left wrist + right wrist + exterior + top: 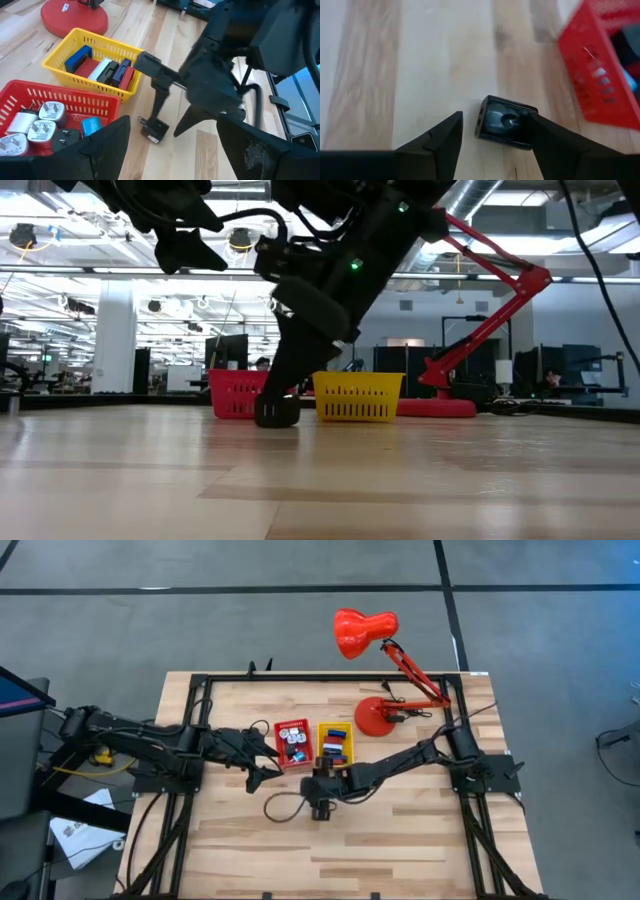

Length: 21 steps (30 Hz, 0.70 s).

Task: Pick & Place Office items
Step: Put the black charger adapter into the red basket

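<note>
a small black office item is shown lying flat on the bench between the parted, not yet clenched fingers of the right tool, one finger touching it, the left tool waiting released nearby.

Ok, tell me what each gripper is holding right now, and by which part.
Nothing is held yet. The right gripper is down at the table, fingers straddling a small black adapter but not clamped on it. The left gripper hovers open and empty beside the red bin.

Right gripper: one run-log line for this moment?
right gripper | straddling black adapter on table, not lifted | left gripper | open, waiting beside red bin
</note>
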Each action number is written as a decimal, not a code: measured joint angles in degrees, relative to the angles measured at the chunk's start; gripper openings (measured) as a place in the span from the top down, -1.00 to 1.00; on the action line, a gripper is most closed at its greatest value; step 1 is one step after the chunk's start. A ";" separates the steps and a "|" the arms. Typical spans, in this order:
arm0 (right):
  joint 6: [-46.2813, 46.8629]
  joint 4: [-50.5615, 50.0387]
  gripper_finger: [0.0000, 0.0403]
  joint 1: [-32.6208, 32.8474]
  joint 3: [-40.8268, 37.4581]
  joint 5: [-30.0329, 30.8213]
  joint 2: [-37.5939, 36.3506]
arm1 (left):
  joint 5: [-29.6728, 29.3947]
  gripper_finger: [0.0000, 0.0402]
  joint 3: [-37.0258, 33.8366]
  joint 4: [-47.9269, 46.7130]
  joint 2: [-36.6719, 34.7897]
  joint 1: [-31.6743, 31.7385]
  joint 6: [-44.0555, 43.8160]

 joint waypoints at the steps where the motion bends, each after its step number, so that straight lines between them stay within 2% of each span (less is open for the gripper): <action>1: -2.53 -0.01 -0.05 0.32 0.00 -0.02 0.02 | 0.00 -0.46 0.00 0.00 0.00 0.00 0.00; 9: -21.38 0.17 0.03 3.08 -0.07 -2.42 0.05 | 0.00 -0.46 0.02 -0.04 0.00 0.00 0.00; 21: -21.28 -2.16 0.06 5.38 1.24 3.81 -2.77 | 0.00 -0.46 0.04 -0.44 0.02 0.00 0.02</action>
